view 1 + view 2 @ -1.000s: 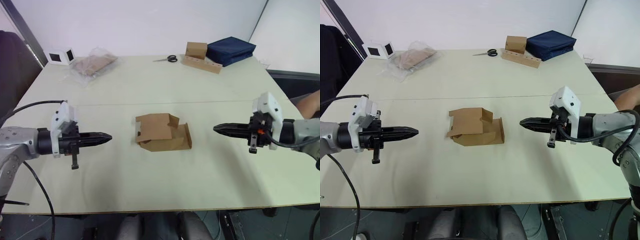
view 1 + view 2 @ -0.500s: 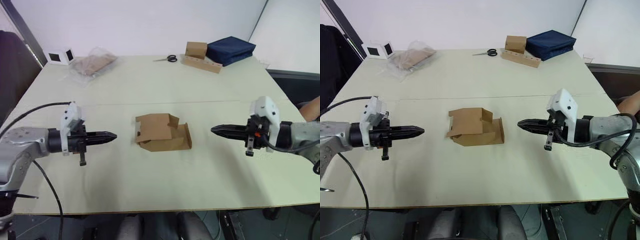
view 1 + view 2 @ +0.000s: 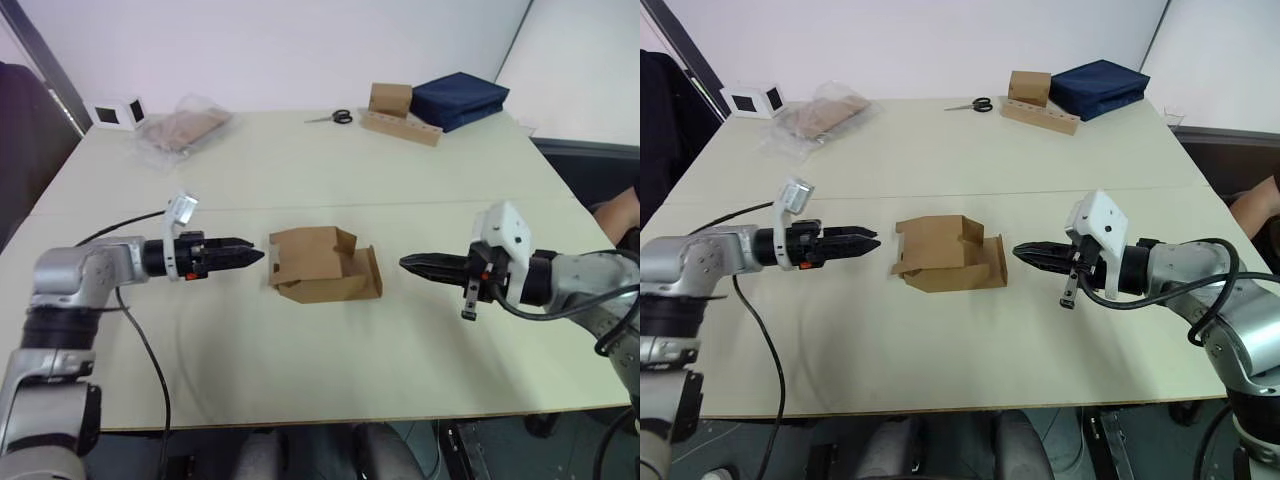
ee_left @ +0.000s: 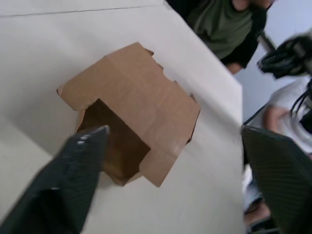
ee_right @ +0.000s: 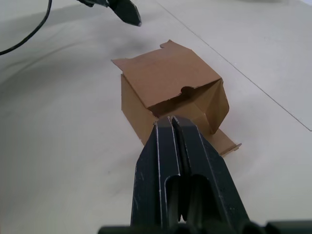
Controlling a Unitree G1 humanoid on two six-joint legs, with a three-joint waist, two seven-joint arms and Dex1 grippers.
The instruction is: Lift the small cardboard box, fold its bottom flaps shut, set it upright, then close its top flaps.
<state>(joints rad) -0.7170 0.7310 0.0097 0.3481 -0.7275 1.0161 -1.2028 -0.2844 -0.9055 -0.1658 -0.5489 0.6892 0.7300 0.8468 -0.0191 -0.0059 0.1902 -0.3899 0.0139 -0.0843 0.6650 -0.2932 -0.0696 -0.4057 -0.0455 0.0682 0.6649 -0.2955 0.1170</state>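
The small cardboard box lies on its side in the middle of the pale table, brown and plain, with its notched flaps hanging open at both ends. My left gripper points at the box's left end from just beside it. In the left wrist view its fingers stand wide apart, open, with the box's hollow ahead. My right gripper is shut and empty, its tip a short gap from the box's right flap.
At the table's far side lie scissors, a smaller brown cube on a holed cardboard strip, a dark blue bag, a clear plastic bag and a white cube with black squares. A person's arm shows at the right edge.
Both grippers have moved inward toward the box, the left one much further, ending at its left end. The left gripper's fingers have opened. The box has not moved.
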